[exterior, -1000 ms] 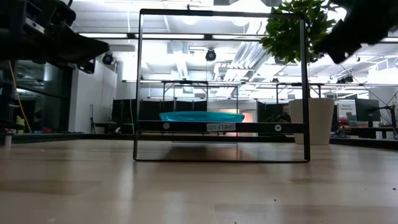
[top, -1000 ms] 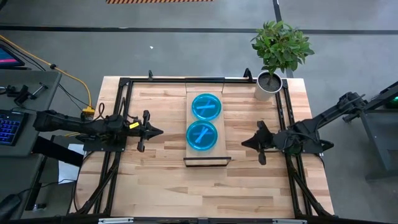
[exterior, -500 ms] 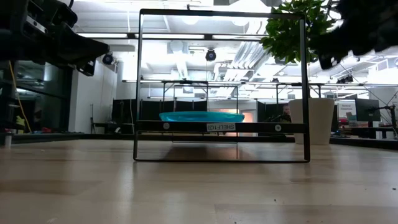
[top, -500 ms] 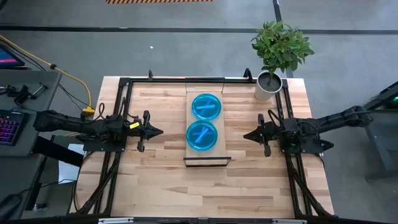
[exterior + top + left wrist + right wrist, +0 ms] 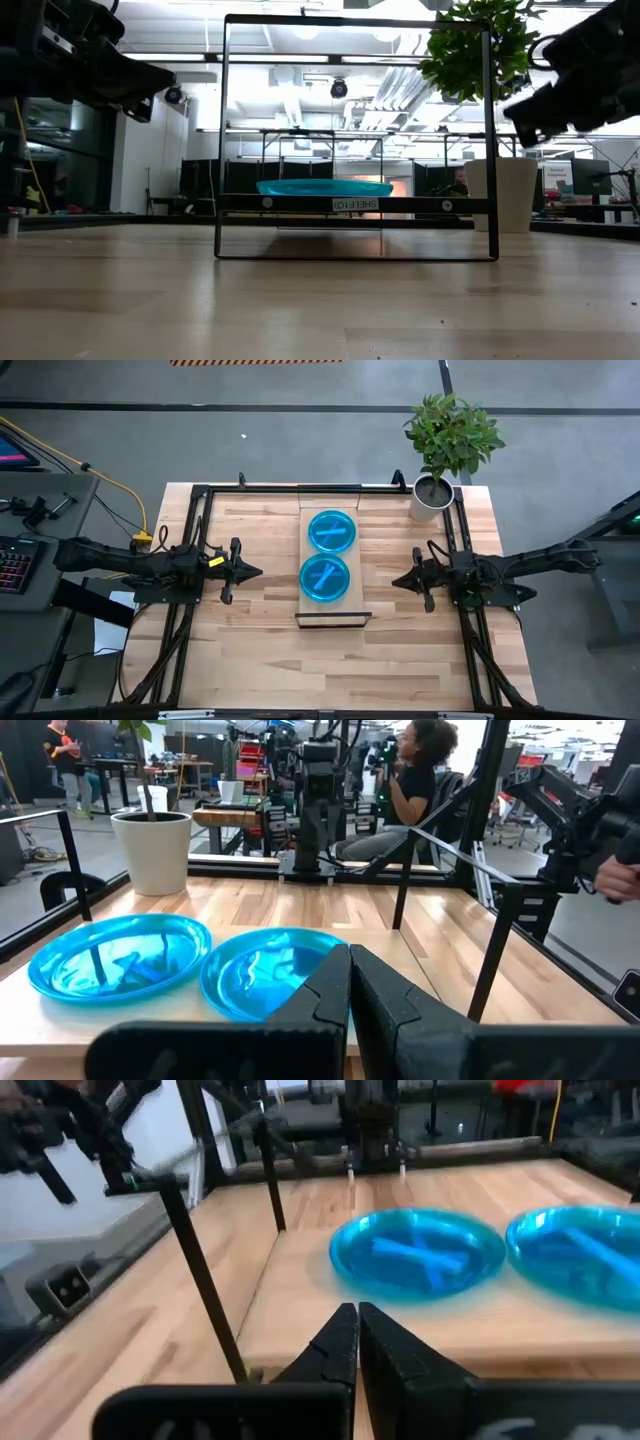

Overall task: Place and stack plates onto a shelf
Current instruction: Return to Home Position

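Two cyan-blue plates lie flat on the light-wood shelf board (image 5: 331,610), one toward its far end (image 5: 332,531) and one toward its near end (image 5: 325,578). Whether either is a stack does not show. The low view shows them edge-on (image 5: 324,187) on the board (image 5: 300,204). My left gripper (image 5: 257,571) hovers left of the shelf, shut, pointing at it. My right gripper (image 5: 396,582) hovers right of the shelf, shut, pointing at it. The left wrist view shows both plates (image 5: 118,955) (image 5: 262,970), and so does the right wrist view (image 5: 418,1253) (image 5: 585,1258).
A potted plant (image 5: 450,445) stands at the table's far right corner. Black frame rails run along the table's left (image 5: 194,530) and right (image 5: 458,540) sides, and the shelf's tall black end frame (image 5: 355,19) rises above the board. A person (image 5: 415,780) sits beyond the table.
My right arm has come down from a raised pose and stretched out flatter. Its gripper has sunk lower beside the shelf's right side and stayed shut. My left arm and the plates have kept still.
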`<state>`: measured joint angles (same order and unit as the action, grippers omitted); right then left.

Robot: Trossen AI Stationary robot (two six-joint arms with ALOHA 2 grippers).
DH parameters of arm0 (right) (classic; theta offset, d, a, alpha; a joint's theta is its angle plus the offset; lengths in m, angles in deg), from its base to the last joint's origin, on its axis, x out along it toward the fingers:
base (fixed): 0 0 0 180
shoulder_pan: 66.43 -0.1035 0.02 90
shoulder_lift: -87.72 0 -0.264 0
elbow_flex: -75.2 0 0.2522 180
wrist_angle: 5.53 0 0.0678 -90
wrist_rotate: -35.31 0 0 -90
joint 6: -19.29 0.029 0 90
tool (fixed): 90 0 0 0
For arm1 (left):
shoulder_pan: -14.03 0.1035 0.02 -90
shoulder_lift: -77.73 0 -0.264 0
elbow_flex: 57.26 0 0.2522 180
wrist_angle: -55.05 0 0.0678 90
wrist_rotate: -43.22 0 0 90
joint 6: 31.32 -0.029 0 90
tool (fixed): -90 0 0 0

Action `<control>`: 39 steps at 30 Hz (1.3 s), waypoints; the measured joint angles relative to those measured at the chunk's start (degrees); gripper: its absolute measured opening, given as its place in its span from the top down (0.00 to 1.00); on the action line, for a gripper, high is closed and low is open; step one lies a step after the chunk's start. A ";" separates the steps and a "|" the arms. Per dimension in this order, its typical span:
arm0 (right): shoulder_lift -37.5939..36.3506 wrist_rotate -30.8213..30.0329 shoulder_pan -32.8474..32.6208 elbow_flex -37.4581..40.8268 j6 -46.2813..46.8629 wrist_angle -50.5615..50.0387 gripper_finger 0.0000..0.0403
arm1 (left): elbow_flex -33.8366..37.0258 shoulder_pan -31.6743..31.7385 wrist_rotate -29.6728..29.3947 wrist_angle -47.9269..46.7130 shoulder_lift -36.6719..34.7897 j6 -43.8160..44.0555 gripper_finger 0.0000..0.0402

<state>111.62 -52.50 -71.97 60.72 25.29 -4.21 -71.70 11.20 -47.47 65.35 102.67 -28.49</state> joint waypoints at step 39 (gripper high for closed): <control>-6.81 -5.61 -0.57 0.21 7.02 -8.38 1.00 | -0.35 0.00 -0.24 -23.18 -24.71 -0.02 1.00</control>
<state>104.81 -58.11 -72.54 60.93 32.30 -12.60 -72.06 11.20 -47.71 42.17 77.96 -28.51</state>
